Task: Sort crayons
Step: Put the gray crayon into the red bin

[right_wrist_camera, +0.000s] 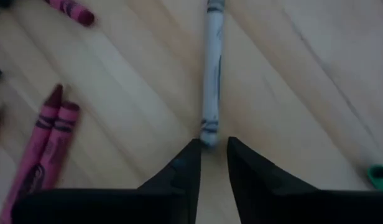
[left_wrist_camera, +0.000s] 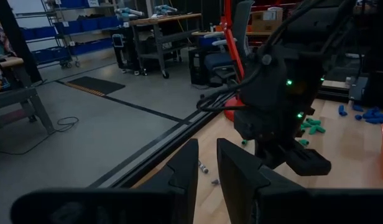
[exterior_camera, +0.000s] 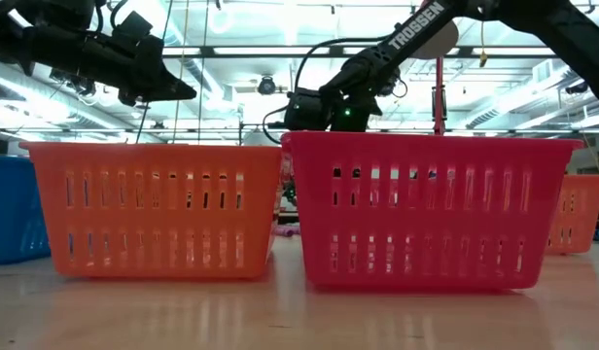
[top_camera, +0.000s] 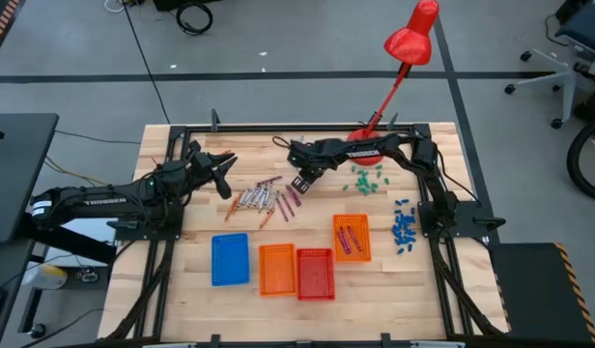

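The right pincer (right_wrist_camera: 211, 163) hung low over the pale wood tabletop (right_wrist_camera: 303, 93), its dark tapered fingers set narrow with the end of a grey-white crayon (right_wrist_camera: 212, 74) between their tips, not clearly gripped. Paper-wrapped magenta crayons (right_wrist_camera: 45, 146) lay at frame left. The left pincer (left_wrist_camera: 207, 171) was raised, narrow and empty.

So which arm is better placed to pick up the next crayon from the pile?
The right. Its gripper hangs low over the table with a grey-white crayon lying just ahead of its slightly parted fingertips. The left gripper sits beside the crayon pile, raised and pointing across the table.
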Controlling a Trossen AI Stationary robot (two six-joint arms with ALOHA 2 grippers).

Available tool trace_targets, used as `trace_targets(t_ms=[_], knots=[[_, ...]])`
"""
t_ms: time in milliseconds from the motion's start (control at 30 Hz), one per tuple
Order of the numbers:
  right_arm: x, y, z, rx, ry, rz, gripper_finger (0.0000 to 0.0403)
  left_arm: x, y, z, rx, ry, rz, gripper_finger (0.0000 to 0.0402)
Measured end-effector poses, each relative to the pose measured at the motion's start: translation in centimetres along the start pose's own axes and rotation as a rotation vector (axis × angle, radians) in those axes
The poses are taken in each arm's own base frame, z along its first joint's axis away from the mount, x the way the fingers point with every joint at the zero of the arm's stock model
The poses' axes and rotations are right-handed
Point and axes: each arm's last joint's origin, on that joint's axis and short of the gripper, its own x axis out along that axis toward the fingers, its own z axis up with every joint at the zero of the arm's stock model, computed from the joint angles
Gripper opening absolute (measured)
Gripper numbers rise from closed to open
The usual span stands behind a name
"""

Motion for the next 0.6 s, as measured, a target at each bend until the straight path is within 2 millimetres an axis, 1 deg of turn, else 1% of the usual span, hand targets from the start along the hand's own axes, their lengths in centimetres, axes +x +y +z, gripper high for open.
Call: trace_targets(t_ms=[200, 333, 433, 533, 600], knots=[[-0.07, 0.62, -0.16, -0.046, -0.012, -0.006, 0.0032, 0.00, 0.00, 0.00, 0.000, 0.000, 0.000, 0.0071], [-0.06, 0.63, -0.14, -0.056, -0.015, -0.006, 0.0006, 0.00, 0.00, 0.00, 0.000, 0.000, 0.000, 0.0071], [-0.07, 0.63, -0.16, -0.045, -0.011, 0.002, 0.0011, 0.00, 0.00, 0.00, 0.000, 0.000, 0.000, 0.0071], [-0.29, 0.57, -0.28, -0.028, 0.014, 0.031, 0.0033, 0.00, 0.00, 0.00, 0.000, 0.000, 0.000, 0.0071], [-0.80, 0.66, -0.44, -0.019, 0.036, 0.029, 0.0050, 0.00, 0.00, 0.00, 0.000, 0.000, 0.000, 0.0071]])
